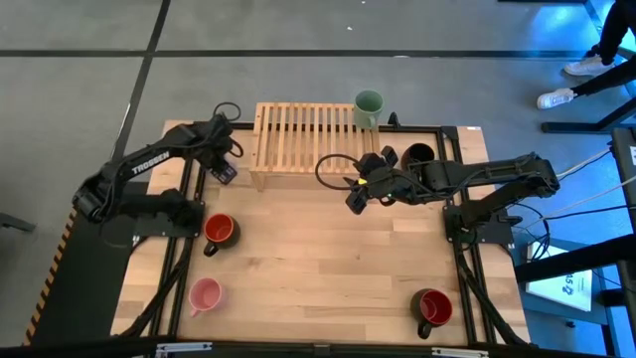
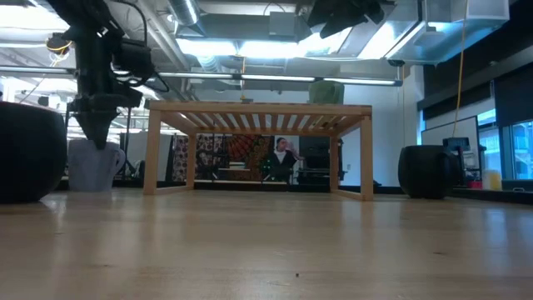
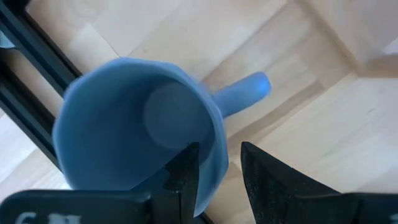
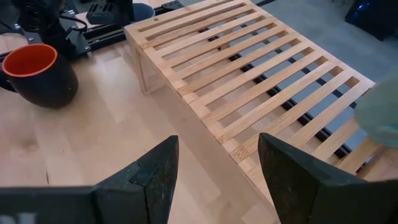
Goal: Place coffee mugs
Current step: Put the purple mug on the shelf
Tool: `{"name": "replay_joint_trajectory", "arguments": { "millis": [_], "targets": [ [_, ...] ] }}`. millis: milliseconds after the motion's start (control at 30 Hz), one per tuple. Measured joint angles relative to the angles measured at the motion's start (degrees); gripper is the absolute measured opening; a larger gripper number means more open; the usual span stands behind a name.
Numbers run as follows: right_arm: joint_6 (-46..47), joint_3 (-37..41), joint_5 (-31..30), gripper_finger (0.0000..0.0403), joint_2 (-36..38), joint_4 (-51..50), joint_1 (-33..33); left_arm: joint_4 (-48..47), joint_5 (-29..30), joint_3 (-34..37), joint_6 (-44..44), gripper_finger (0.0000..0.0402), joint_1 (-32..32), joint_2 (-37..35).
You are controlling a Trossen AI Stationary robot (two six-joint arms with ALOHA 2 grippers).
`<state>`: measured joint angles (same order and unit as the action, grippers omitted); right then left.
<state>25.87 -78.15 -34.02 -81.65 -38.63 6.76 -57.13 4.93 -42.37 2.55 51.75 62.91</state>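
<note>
- Grey concrete floor [image 1: 298,25] crossed by dark seam lines surrounds the table.
- Long fluorescent ceiling lights [image 2: 275,50] glow overhead.
- Tall windows [image 2: 510,146] line one side.

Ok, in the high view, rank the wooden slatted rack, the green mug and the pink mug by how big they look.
1. The wooden slatted rack, by far the largest.
2. The green mug and the pink mug look about alike; I won't rank one over the other, since the green one stands on the rack, nearer the overhead camera.

One mug [image 1: 369,104] stands on the rack's [image 1: 298,134] right end.
</note>
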Motion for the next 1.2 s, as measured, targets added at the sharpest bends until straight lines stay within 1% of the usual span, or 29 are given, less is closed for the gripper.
{"name": "replay_joint_trajectory", "arguments": {
  "millis": [167,267,400,433,533,633,733,833,967,1067,1200],
  "targets": [
    [0.0,0.0,0.0,0.0207,0.0,0.0,0.0,-0.6,0.1,0.0,1.7,0.0098,0.0,3.8],
    [0.0,0.0,0.0,0.0207,0.0,0.0,0.0,-0.6,0.5,0.0,2.6,0.0076,0.0,4.9],
    [0.0,0.0,0.0,0.0207,0.0,0.0,0.0,-0.6,0.4,0.0,3.7,0.0025,0.0,5.1],
    [0.0,0.0,0.0,0.0207,0.0,0.0,0.0,-1.0,0.4,0.0,4.1,0.0017,0.0,4.9],
    [0.0,0.0,0.0,0.0207,0.0,0.0,0.0,-2.9,1.4,-0.9,4.2,0.0016,-0.2,3.7],
    [0.0,0.0,0.0,0.0207,0.0,0.1,0.0,-7.9,2.6,-4.5,4.2,0.0016,-1.3,1.3],
    [-0.2,0.0,0.1,0.0207,0.0,0.9,0.0,-12.1,4.0,-9.8,3.7,0.0016,-3.0,-2.1],
    [-0.7,0.0,0.1,0.0207,0.0,2.8,0.0,-16.1,4.0,-15.5,3.9,0.0016,-4.4,-4.3],
    [-0.9,0.0,0.1,0.0207,0.0,5.6,0.0,-18.1,3.6,-22.7,5.5,0.0016,-6.7,-6.2],
    [-1.2,0.0,0.1,0.0207,0.0,7.7,0.0,-18.1,-0.2,-27.2,6.6,0.0016,-9.1,-6.9],
    [-3.3,0.0,0.0,0.0207,-0.5,12.2,0.0,-14.5,-5.3,-31.2,10.5,0.0016,-13.6,-7.7]
  ]
}}
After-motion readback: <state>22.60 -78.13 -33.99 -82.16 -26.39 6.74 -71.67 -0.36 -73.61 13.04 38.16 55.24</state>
